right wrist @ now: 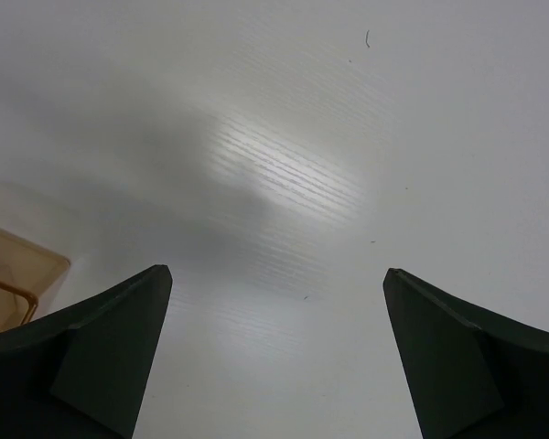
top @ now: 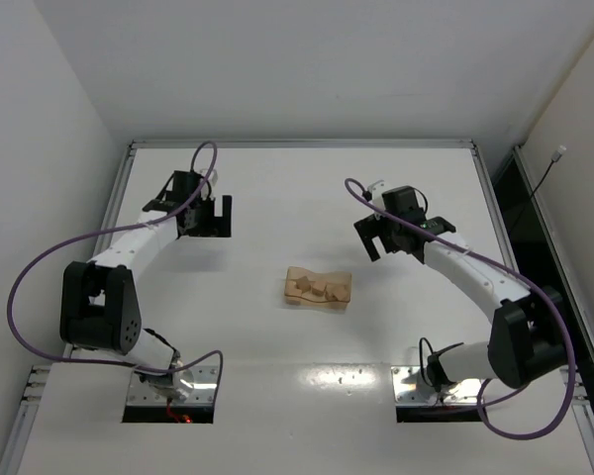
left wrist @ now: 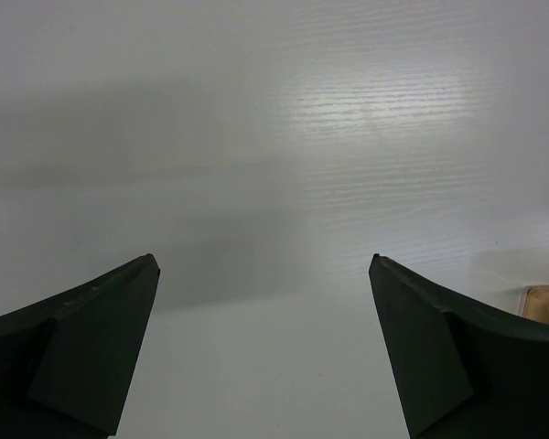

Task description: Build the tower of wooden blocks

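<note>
Now both arms hang over the white table (top: pixel 277 386), one at each side, and they hold nothing. The left gripper (top: pixel 208 224) has its two dark fingers (left wrist: pixel 91 338) spread wide, with only bare table surface between them. The right gripper (top: pixel 391 247) is spread wide in the same way, also over bare table. Between the two arms, a little nearer to the bases, sits a translucent tan tray (top: pixel 289 297). The wood blocks (top: pixel 320 289) lie scattered inside it, small and light tan, and I cannot tell their shapes. Both grippers are well apart from the tray. In each wrist view only a corner of it appears at the edge.
</note>
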